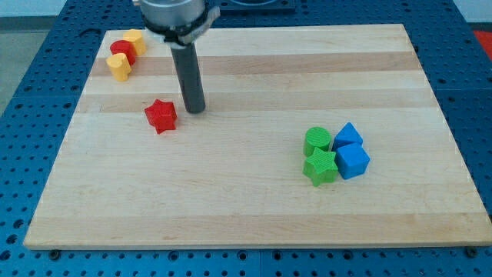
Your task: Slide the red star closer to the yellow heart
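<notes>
The red star [161, 115] lies on the wooden board [254, 208], left of the middle. My tip [195, 110] rests on the board just to the star's right, a small gap apart. A yellow block that looks like the heart [118, 66] sits near the view's top left corner, touching a red block [123, 51], with another yellow block [135, 40] just above. The star is well below and to the right of that cluster.
A green round block [317, 140], a green star [320, 166] and two blue blocks [347, 135] [353, 161] cluster at the view's right of centre. The board sits on a blue perforated table [31, 85].
</notes>
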Available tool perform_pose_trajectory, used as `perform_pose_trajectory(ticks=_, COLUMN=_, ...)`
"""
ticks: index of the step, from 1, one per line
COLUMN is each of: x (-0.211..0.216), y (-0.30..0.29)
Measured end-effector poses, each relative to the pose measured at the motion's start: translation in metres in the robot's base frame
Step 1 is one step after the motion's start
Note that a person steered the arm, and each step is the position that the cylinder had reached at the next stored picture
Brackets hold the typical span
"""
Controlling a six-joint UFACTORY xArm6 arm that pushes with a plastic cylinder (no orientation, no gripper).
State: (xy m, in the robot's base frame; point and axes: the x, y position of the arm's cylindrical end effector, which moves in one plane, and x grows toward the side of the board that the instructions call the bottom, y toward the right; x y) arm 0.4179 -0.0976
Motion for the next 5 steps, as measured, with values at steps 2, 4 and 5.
perform_pose_trajectory(ticks=2, x=0.051, y=-0.038)
perform_pose_trajectory(ticks=4, x=-0.010, y=-0.105)
perform_pose_trajectory(ticks=5, x=-0.003, y=-0.109)
